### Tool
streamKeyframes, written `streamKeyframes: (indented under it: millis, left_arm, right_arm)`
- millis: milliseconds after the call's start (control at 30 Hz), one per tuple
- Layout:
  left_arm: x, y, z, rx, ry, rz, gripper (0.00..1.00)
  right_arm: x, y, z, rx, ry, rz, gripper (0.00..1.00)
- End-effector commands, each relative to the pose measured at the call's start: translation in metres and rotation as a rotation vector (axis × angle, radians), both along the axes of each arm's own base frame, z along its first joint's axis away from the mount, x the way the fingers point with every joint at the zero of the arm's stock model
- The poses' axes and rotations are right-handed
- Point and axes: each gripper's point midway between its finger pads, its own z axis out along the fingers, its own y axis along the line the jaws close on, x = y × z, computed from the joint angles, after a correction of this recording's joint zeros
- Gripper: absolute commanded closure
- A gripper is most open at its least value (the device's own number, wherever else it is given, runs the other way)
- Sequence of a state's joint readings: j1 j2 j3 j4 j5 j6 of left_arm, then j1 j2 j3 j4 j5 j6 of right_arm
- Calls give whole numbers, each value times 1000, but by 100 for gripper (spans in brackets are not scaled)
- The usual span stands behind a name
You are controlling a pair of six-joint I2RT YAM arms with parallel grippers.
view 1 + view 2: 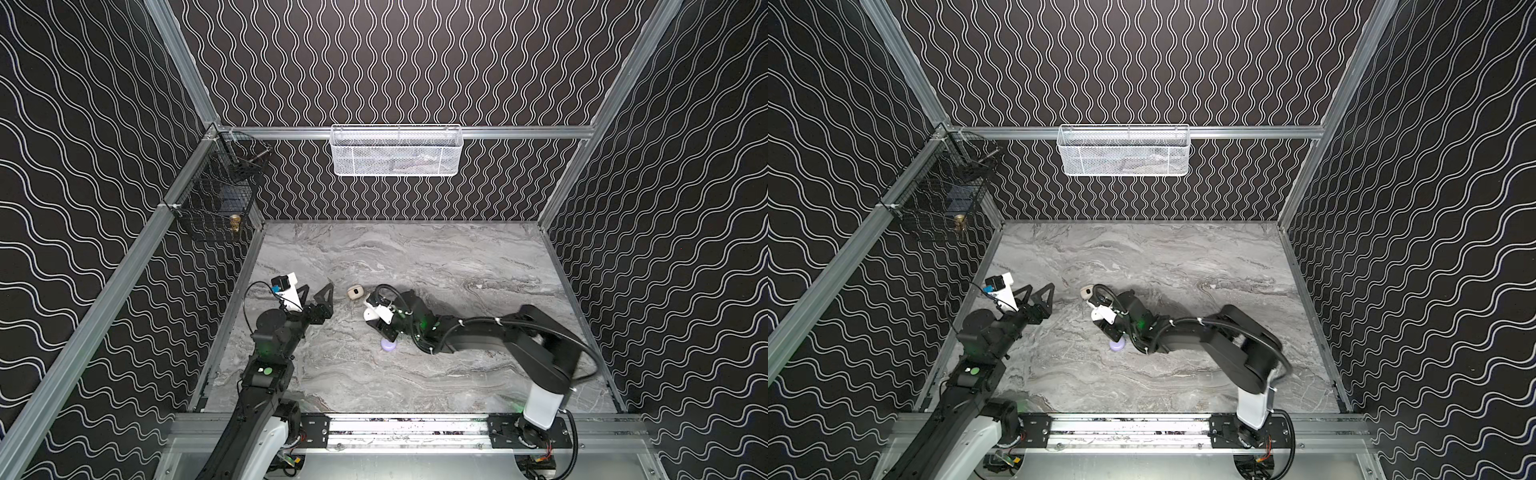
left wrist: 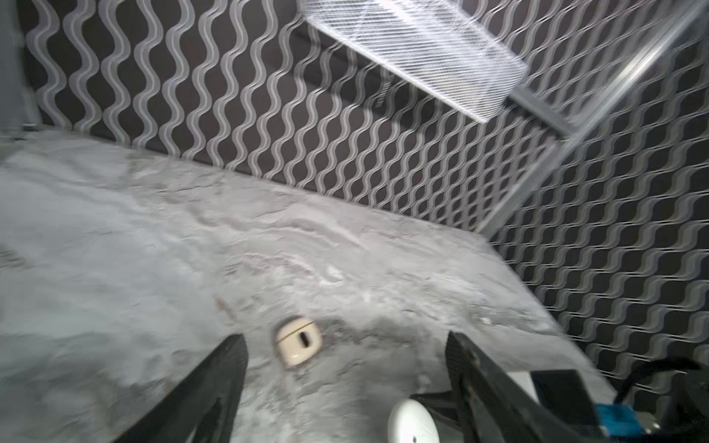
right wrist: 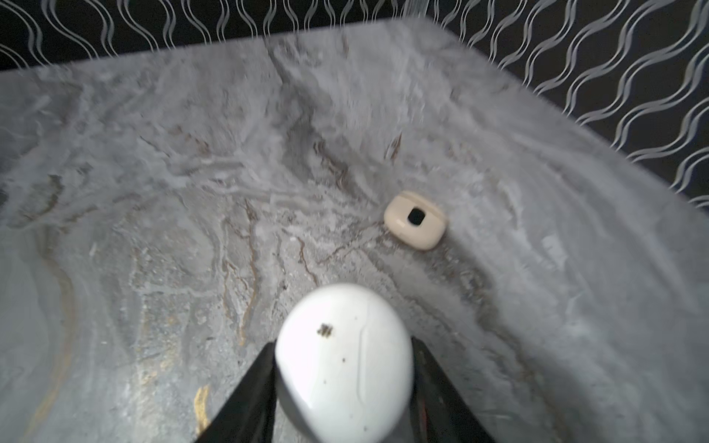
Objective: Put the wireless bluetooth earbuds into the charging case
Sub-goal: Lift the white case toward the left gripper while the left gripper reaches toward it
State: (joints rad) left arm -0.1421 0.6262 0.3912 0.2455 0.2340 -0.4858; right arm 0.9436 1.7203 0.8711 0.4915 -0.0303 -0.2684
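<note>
- While the left gripper (image 1: pixel 318 292) hangs with its jaws spread wide and nothing between them, the right gripper (image 3: pixel 343 344) has its jaws pressed against both sides of a white case (image 3: pixel 345 383).
- The white case is glossy and egg-shaped, with a small dark mark and a thin seam on the face turned to the right wrist view. It is clear of the table.
- A beige case (image 1: pixel 354 292) lies flat on the table at 11 o'clock from the right gripper, near it but apart. It sits at 3 o'clock from the left gripper, just beyond the fingertips, and has a dark slot in its upper face.
- In the left wrist view the beige case (image 2: pixel 299 341) shows ahead of the open fingers (image 2: pixel 230 368), touching neither.
- A lavender case (image 1: pixel 388 345) lies at 5 o'clock from the white case, partly hidden under the right arm's wrist in both top views.
- A white basket (image 1: pixel 395 151) hangs on the back rail at 12 o'clock and a black basket (image 1: pixel 216 199) on the side rail at 10 o'clock. Their contents are too blurred to name.
</note>
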Motion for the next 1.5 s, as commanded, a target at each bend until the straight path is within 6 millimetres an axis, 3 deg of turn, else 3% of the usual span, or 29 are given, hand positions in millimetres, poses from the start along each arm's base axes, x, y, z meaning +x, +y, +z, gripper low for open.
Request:
streamKeyframes:
  millis: [0, 167, 400, 567, 967, 1100, 1467]
  left_arm:
    - [-15, -36, 30, -106, -15, -231, 20]
    - [-42, -72, 75, -172, -113, -524, 28]
    - [-59, -81, 81, -161, -131, -612, 34]
    - [-64, -86, 82, -174, -145, -655, 36]
    - [-80, -134, 67, -66, -104, -776, 46]
    - [-83, -141, 64, -28, -93, -800, 51]
    - [-82, -147, 55, 38, -50, -808, 53]
  right_arm:
    - [5, -9, 69, 109, -235, -12, 61]
    - [-19, -31, 137, 232, -467, 30, 61]
    - [-45, -53, 178, 293, -628, 61, 60]
    - [-49, -53, 187, 267, -662, 80, 60]
    - [-55, -46, 185, 207, -689, 125, 61]
    - [-51, -46, 183, 180, -700, 108, 62]
    - [-64, -45, 190, 209, -726, 160, 62]
